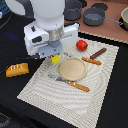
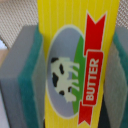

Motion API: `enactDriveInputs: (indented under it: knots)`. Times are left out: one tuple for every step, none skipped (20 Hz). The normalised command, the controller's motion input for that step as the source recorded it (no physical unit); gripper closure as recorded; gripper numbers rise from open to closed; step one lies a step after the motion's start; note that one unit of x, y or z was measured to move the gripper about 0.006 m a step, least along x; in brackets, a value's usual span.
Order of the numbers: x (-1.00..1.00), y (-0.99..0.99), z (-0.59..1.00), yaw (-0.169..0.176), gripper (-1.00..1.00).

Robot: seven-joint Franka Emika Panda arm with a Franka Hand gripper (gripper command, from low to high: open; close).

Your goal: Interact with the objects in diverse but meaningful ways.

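My gripper (image 1: 55,55) hangs over the woven placemat (image 1: 45,90), just beside the tan plate (image 1: 73,68), shut on the yellow block (image 1: 55,59). Close up in the wrist view, that block (image 2: 75,30) carries a cow picture and a red "BUTTER" ribbon. It is squeezed between green-padded fingers (image 2: 27,75). Whether it touches the mat I cannot tell. The red tomato (image 1: 81,45) and the dark brown sausage (image 1: 98,53) lie on the mat toward the exterior view's right. Off the mat, at the exterior view's left, rests the scored bread loaf (image 1: 17,69).
Orange-handled cutlery lies beside the plate, one piece (image 1: 91,61) on its far right side and one (image 1: 75,84) in front of it. Grey pots (image 1: 95,16) (image 1: 73,10) stand on the wooden surface at the back. The arm's white body hides the back left of the mat.
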Motion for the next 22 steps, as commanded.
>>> enactDriveInputs:
  knots:
    - [-0.39,0.07,-0.33,0.007,1.00]
    - [-0.41,0.06,-0.32,0.010,1.00]
    - [-0.41,0.08,-0.34,0.012,1.00]
    - [-0.39,0.08,-0.34,0.012,1.00]
    - [-0.35,0.05,-0.36,0.004,1.00]
    - [-0.34,0.02,-0.38,0.000,1.00]
    - [-0.34,0.00,-0.40,0.000,1.00]
    - [-0.30,0.01,-0.41,0.007,1.00]
    - [-0.33,0.00,-0.41,0.012,1.00]
    - [-0.34,0.00,-0.39,0.013,1.00]
    - [-0.31,0.00,-0.35,0.017,1.00]
    - [-0.31,0.03,-0.28,0.015,1.00]
    - [-0.31,0.08,-0.17,0.000,1.00]
    - [-0.34,0.05,-0.07,0.002,1.00]
    - [-0.32,0.08,0.00,0.011,1.00]
    - [-0.28,0.11,0.00,0.018,1.00]
    - [-0.31,0.09,0.00,0.019,1.00]
    - [-0.36,0.06,0.00,0.023,1.00]
    - [-0.37,0.08,0.01,0.026,1.00]
    - [-0.37,0.12,0.09,0.034,1.00]
    - [-0.38,0.16,0.17,0.025,-1.00]
    - [-0.38,0.15,0.20,0.021,-1.00]
